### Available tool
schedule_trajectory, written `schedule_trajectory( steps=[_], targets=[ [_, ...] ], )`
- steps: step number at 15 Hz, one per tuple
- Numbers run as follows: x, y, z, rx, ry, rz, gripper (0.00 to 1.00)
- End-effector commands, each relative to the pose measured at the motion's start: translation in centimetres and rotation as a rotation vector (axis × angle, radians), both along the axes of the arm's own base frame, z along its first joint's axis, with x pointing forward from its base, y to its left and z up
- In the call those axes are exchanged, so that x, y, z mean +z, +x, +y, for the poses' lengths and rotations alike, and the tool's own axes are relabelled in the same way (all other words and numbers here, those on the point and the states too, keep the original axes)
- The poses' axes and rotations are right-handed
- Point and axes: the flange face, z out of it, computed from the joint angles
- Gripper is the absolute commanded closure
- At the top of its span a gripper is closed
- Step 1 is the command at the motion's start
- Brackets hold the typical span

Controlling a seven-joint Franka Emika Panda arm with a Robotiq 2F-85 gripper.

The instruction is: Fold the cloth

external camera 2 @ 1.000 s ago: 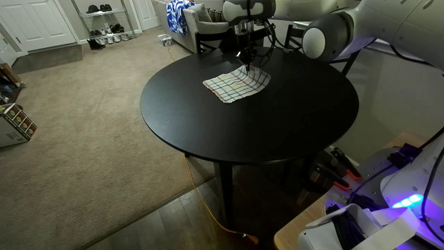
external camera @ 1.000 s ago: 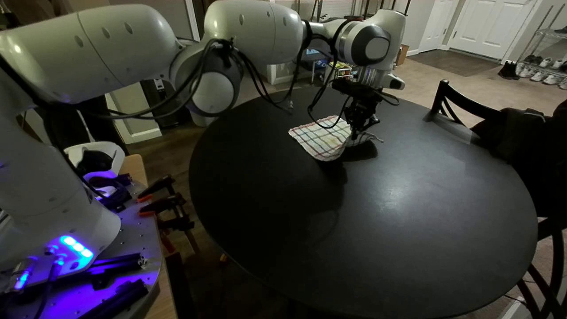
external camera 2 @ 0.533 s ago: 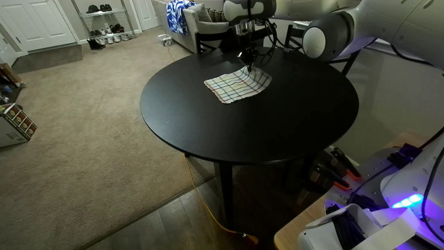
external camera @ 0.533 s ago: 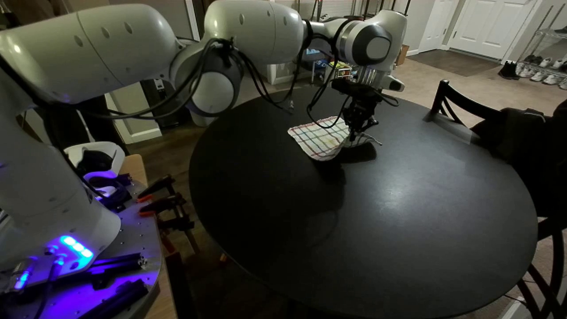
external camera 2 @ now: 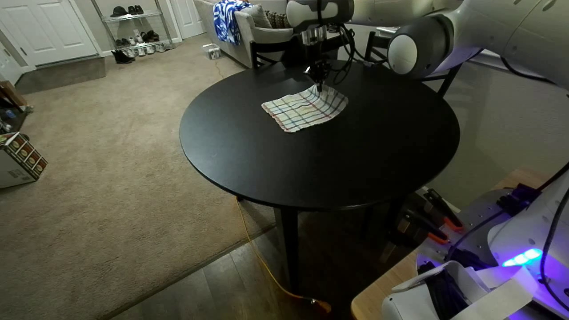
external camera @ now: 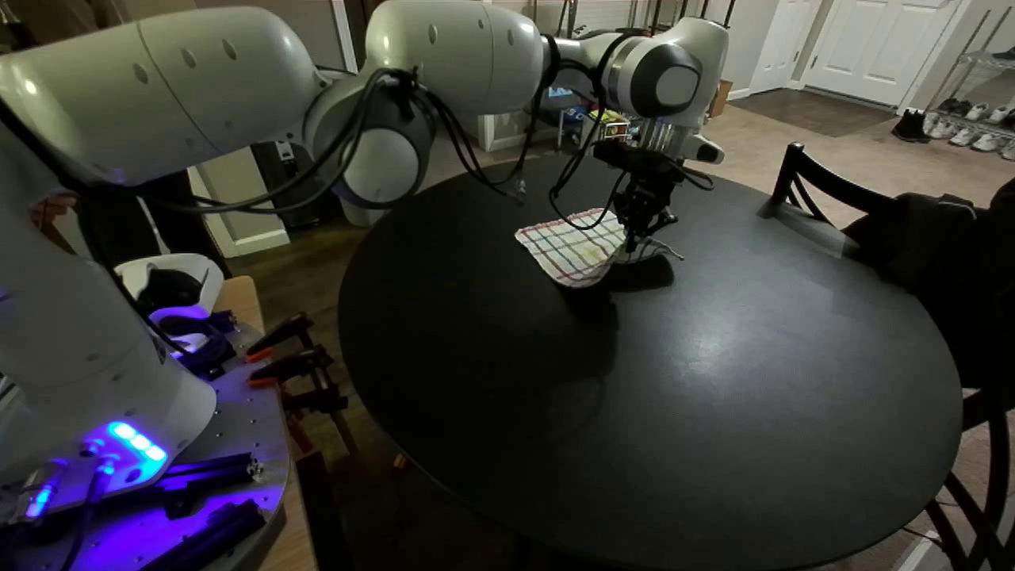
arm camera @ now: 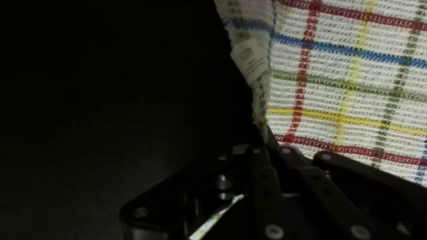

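Likely starting the fold, the end effector (external camera 2: 319,88) pinches the cloth (external camera 2: 297,113) by a raised edge, jaws together; next, carry it across.

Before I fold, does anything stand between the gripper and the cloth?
Nothing visible: the gripper holds the cloth by an edge. In an exterior view, a black cable loop hangs in front of the cloth; contact unclear.

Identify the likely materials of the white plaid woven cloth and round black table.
White plaid woven cloth: probably cotton, matte; coarse ribbed threads show in the wrist view.
Round black table: perhaps painted wood or laminate, satin; smooth surface with soft glare.
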Motion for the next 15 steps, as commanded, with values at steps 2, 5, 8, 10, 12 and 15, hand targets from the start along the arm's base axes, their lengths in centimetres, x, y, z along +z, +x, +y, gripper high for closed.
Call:
schedule_trajectory(
  steps=[2,5,8,10,12,15],
  targets=[
    [0.2,0.3,0.2,0.006,-0.009,-0.023,0.99],
    [0.5,0.7,1.5,0.012,-0.033,-0.047,0.99],
    [0.7,1.1,3.7,0.035,-0.059,-0.071,0.99],
    [0.8,1.2,5.4,0.053,-0.068,-0.081,0.99],
    [0.9,1.2,7.3,0.072,-0.075,-0.086,0.99],
    [0.6,1.1,10.1,0.108,-0.077,-0.084,0.99]
  ],
)
